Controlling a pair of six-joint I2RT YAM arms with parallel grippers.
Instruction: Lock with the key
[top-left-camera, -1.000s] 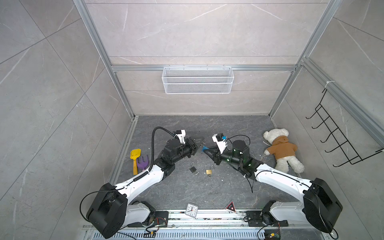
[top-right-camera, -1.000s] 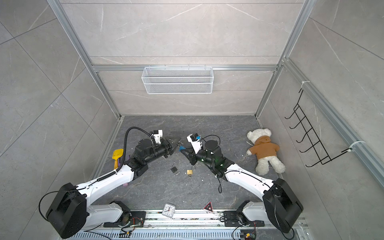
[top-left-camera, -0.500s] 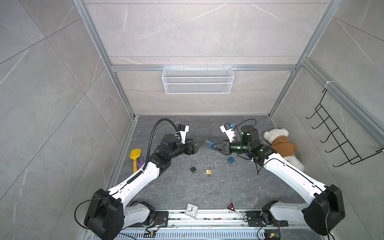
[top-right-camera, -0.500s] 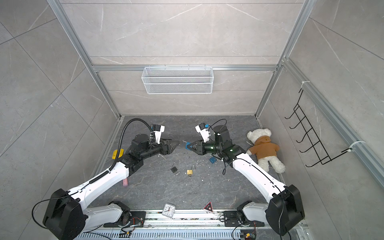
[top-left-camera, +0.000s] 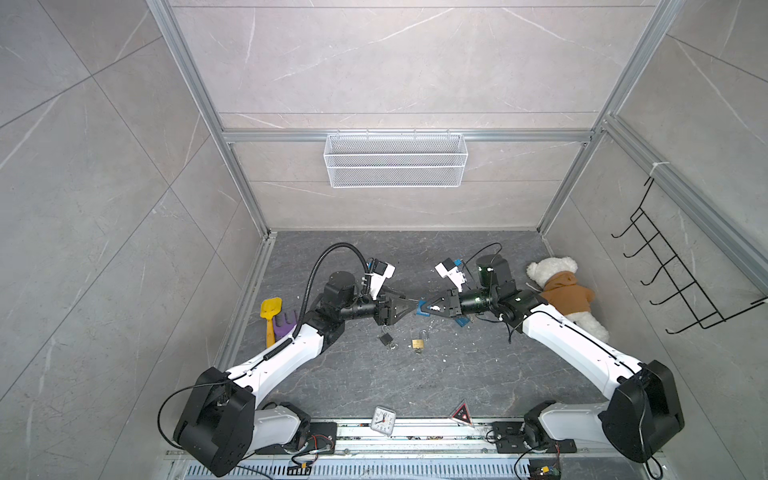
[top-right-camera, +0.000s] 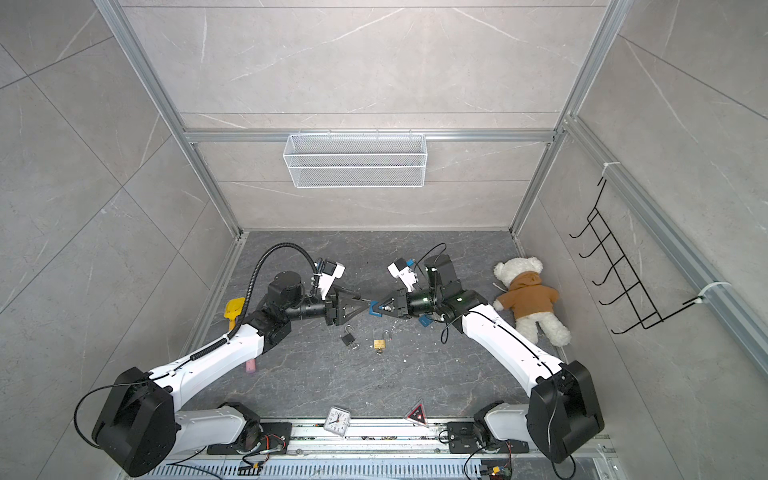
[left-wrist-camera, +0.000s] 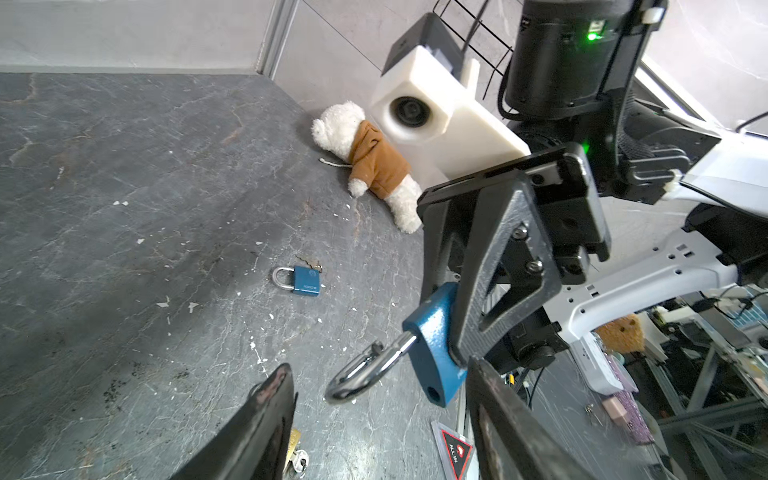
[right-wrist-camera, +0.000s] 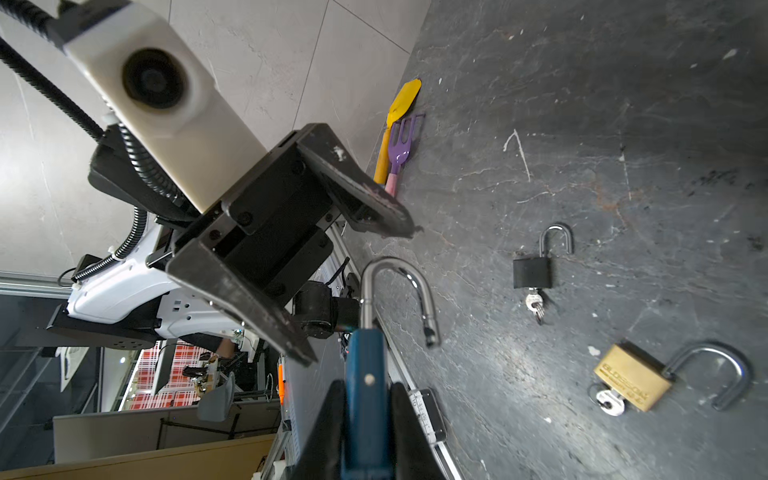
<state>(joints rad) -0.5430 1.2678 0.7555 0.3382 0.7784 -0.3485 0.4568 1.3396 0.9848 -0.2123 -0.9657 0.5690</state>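
Note:
My right gripper (top-left-camera: 432, 309) is shut on the body of a blue padlock (top-left-camera: 423, 308), held above the floor with its steel shackle (right-wrist-camera: 395, 282) swung open. In the right wrist view the blue padlock (right-wrist-camera: 365, 374) sits clamped between the two fingers of the right gripper (right-wrist-camera: 368, 415). My left gripper (left-wrist-camera: 380, 370) faces it, open, its fingers either side of the shackle (left-wrist-camera: 361, 370) without touching. Both top views show the two grippers tip to tip, with the left gripper (top-right-camera: 363, 308) close against the blue padlock (top-right-camera: 375, 309). Whether a key sits in the held padlock is hidden.
On the floor below lie a black padlock (top-left-camera: 385, 338) and a brass padlock (top-left-camera: 418, 343), both open with keys in them. A second blue padlock (left-wrist-camera: 305, 281) lies nearer the teddy bear (top-left-camera: 561, 291). Toy shovel (top-left-camera: 271, 309) and fork (top-left-camera: 284, 323) sit by the left wall. A clock (top-left-camera: 383, 420) stands at the front.
The right arm swung up and to the right with the blue padlock, then held it level. The left gripper pulled back, then came forward until its open fingers flank the shackle.

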